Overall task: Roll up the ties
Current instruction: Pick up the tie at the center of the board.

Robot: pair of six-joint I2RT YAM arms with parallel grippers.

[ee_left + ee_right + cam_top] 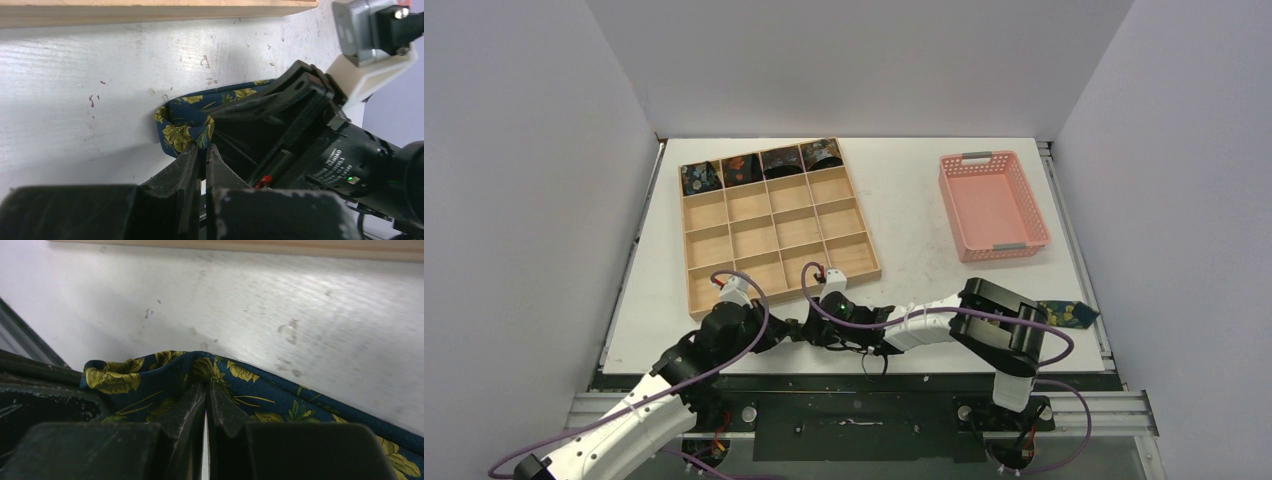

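A navy tie with yellow flowers [182, 131] lies on the white table near the front edge, its narrow end folded into a small loop. My left gripper [200, 146] is shut on that loop. My right gripper [206, 386] is shut on the same tie [260, 390] right beside it; its black body [300, 130] fills the right of the left wrist view. From above, both grippers meet [809, 330] in front of the wooden tray [774, 235]. The tie's wide end [1069, 314] shows at the table's right edge; the arm hides the rest. Several rolled ties [740, 167] fill the tray's back row.
A pink plastic basket [992, 205] stands at the back right. The wooden tray's front wall [150, 12] runs just beyond the grippers. The table's metal front rail [854, 380] lies close on the near side of the grippers, and purple cables [754, 300] loop over both wrists.
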